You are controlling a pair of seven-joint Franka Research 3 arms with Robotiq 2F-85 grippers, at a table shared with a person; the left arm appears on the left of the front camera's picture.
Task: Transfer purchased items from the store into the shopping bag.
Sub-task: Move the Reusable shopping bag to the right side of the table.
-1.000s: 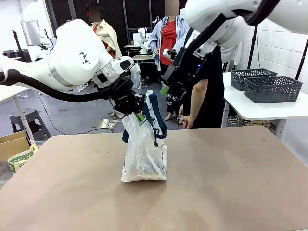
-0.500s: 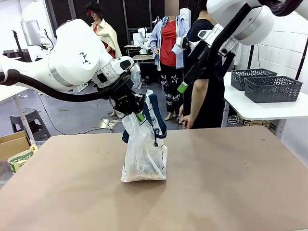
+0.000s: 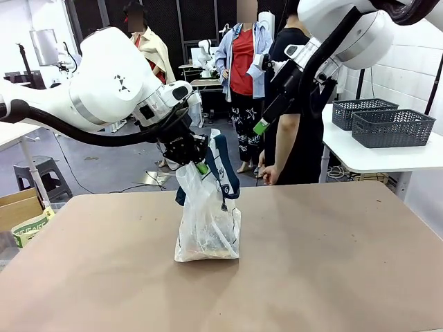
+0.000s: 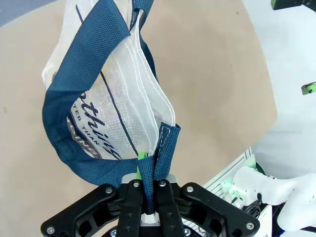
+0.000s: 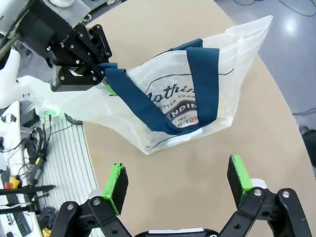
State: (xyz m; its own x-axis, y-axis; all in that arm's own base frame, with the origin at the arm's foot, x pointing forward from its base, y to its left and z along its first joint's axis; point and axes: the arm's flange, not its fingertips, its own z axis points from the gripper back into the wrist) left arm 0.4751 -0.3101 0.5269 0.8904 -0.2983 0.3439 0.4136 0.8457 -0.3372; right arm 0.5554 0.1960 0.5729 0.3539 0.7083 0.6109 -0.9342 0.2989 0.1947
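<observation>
The shopping bag (image 3: 208, 221) stands on the brown table (image 3: 332, 263), translucent with navy straps and script print. Tan shapes, the purchased items (image 3: 208, 243), show dimly through its lower part. My left gripper (image 3: 196, 161) is above the bag's top, shut on one navy strap (image 4: 148, 182) and holding it up. The bag's mouth (image 4: 143, 84) is nearly closed below it. My right gripper (image 3: 262, 123) hangs open in the air, up and to the right of the bag. In its wrist view, the right gripper (image 5: 178, 177) looks down on the bag (image 5: 197, 89) and the left gripper (image 5: 79, 54).
A person in black (image 3: 294, 138) stands at the table's far edge, behind my right arm. Two dark grey slotted baskets (image 3: 391, 128) sit on a white side table (image 3: 360, 155) at the right; I cannot tell whether either is the store. A cardboard box (image 3: 21, 207) is at the left.
My right gripper has shifted a little right and up, turning as it went, and still moves slowly. My left gripper and the bag have not moved.
</observation>
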